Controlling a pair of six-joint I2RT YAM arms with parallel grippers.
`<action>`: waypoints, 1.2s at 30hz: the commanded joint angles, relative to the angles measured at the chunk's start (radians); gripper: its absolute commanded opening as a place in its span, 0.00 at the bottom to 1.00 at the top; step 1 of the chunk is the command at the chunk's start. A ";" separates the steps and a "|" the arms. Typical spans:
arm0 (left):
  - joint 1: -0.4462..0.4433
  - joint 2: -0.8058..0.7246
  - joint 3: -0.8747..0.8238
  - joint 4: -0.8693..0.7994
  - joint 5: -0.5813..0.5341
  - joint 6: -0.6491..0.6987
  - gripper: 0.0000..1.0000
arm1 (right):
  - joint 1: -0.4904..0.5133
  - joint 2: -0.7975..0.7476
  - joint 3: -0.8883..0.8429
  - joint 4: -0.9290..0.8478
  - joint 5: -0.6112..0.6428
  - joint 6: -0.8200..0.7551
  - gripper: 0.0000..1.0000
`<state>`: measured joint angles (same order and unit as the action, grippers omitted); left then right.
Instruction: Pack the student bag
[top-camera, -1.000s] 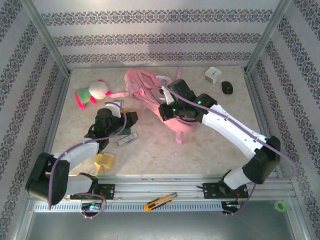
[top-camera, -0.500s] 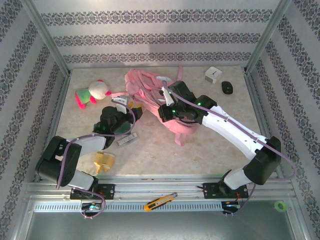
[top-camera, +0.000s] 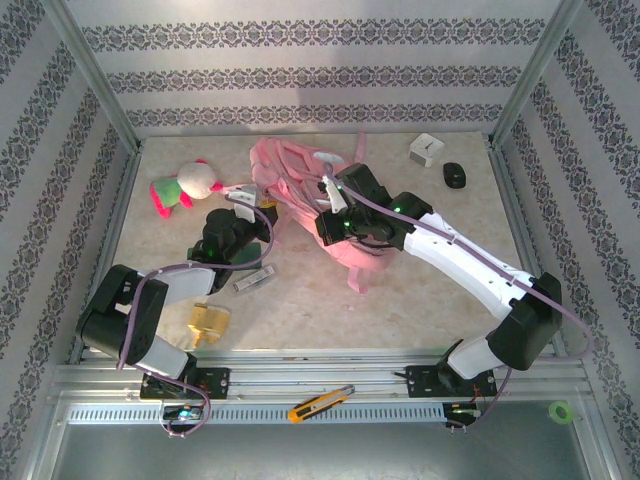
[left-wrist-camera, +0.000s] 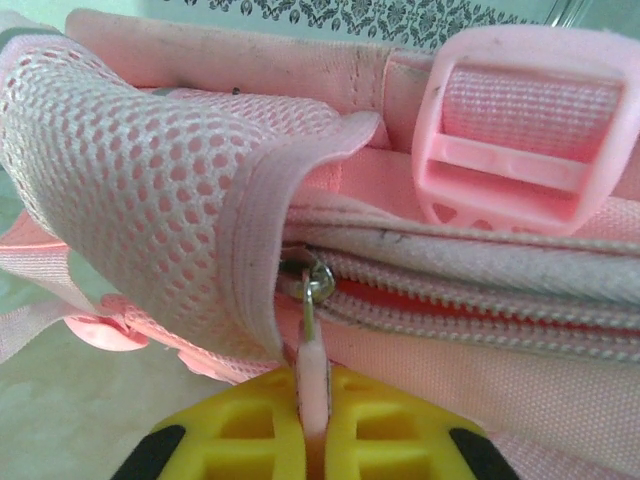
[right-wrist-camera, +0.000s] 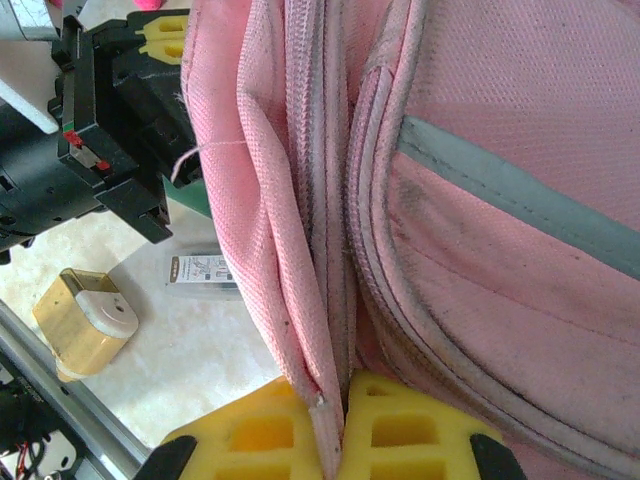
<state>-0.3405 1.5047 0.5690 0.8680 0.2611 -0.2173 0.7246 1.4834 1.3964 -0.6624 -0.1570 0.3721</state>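
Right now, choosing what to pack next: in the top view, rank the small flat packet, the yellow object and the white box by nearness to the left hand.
From the left hand:
1. small flat packet, just on its near side.
2. yellow object, near left, beside the left arm.
3. white box, far right.

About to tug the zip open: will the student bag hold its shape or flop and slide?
Probably floppy: the student bag lies crumpled, and its fabric folds where the right gripper pinches it. It may drag toward the left gripper, shut on the zip pull, unless the right one anchors it.
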 joint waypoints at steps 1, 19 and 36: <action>-0.009 -0.017 0.020 0.018 0.046 -0.003 0.04 | 0.009 -0.061 0.004 0.078 0.020 0.045 0.00; -0.017 -0.184 0.082 -0.217 0.651 -0.052 0.00 | -0.010 -0.013 -0.051 0.206 0.175 0.101 0.00; -0.104 -0.284 0.254 -0.742 0.732 0.211 0.35 | -0.067 -0.079 -0.235 0.334 -0.199 -0.428 0.00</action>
<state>-0.4015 1.3029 0.7666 0.2153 0.9100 -0.1562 0.6979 1.4502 1.1988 -0.4507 -0.2611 0.1551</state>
